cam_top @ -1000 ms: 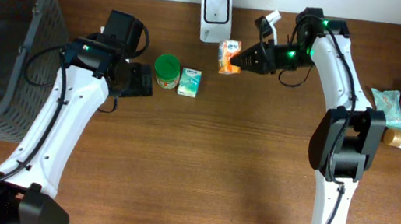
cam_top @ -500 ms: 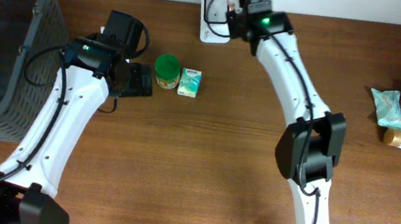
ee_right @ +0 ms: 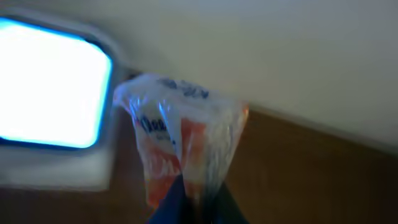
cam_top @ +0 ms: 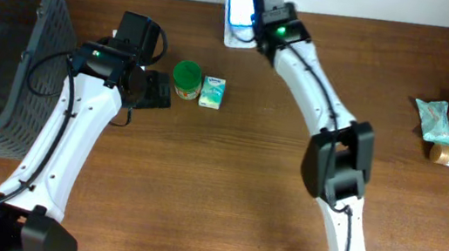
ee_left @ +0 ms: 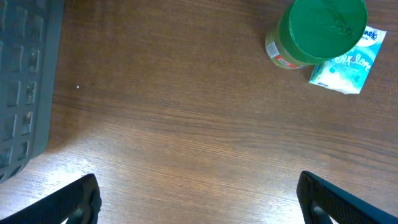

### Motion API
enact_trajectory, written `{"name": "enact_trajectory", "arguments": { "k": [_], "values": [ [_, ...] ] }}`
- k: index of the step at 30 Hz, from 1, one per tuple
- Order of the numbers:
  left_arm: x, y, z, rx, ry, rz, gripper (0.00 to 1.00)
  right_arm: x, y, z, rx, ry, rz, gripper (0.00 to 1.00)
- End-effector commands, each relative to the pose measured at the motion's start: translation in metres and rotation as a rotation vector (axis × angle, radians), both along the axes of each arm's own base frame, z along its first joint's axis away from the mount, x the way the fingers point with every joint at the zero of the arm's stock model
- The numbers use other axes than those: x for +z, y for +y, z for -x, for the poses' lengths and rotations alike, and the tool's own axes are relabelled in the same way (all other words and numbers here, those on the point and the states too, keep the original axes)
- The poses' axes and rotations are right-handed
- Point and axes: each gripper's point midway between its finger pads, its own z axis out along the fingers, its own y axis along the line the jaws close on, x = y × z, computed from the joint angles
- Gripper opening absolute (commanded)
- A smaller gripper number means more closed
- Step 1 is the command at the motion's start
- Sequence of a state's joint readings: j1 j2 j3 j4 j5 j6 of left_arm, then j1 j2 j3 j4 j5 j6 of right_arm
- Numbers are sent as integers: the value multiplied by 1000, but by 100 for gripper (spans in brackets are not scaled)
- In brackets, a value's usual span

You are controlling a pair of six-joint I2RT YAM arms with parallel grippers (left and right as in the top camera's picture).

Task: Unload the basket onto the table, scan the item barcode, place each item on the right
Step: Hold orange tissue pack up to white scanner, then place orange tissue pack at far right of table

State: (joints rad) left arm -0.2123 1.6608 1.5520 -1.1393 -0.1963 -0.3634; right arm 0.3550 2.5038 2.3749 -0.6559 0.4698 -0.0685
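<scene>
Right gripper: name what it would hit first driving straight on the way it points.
The right gripper is shut on the orange packet, which leads. Beyond it the line seems to reach the wall, with the lit scanner just left; depth is unclear, so the packet might clip it.

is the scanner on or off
On: the scanner window glows bright blue-white in both the right wrist and overhead views.

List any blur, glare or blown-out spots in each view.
Overhead: sharp and evenly lit, except the blurred right arm and gripper and the scanner window, which glows washed-out blue-white. Left wrist: crisp wood grain and green-lidded jar; a paler sheen on the table at lower left. Right wrist: soft throughout; the scanner window is blown out and print on the orange packet is smeared.
</scene>
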Motion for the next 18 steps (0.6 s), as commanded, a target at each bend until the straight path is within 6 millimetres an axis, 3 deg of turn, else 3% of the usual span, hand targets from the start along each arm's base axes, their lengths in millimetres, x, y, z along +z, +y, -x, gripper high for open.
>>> {"name": "enact_trajectory", "arguments": {
  "k": [1, 2, 3, 4, 6, 11, 12, 14, 15, 16, 18],
  "values": [
    [2, 1, 0, 10, -10, -5, 99, 48, -146, 20, -434, -38, -134, 4],
    [2, 1, 0, 10, -10, -4, 99, 32, -195, 38, -508, 62, -136, 4],
    [2, 1, 0, 10, -10, -5, 99, 24, -225, 52, -564, 118, -118, 4],
    [2, 1, 0, 10, -10, -5, 99, 14, -275, 78, -658, 199, -100, 4],
    [2, 1, 0, 10, -10, -5, 99, 2, -335, 116, -757, 306, -107, 4],
    [2, 1, 0, 10, -10, -5, 99, -15, -392, 148, -774, 399, -173, 5],
    [2, 1, 0, 10, -10, -5, 99, -14, -401, 149, -790, 385, -175, 10],
    [2, 1, 0, 10, -10, -5, 99, -12, -411, 150, -808, 364, -177, 70],
    [2, 1, 0, 10, -10, -5, 99, -13, -411, 150, -808, 365, -177, 93],
    [2, 1, 0, 10, -10, -5, 99, -13, -410, 149, -812, 363, -182, 99],
    [2, 1, 0, 10, -10, -5, 99, -19, -389, 138, -744, 372, -267, 99]
  ]
}}
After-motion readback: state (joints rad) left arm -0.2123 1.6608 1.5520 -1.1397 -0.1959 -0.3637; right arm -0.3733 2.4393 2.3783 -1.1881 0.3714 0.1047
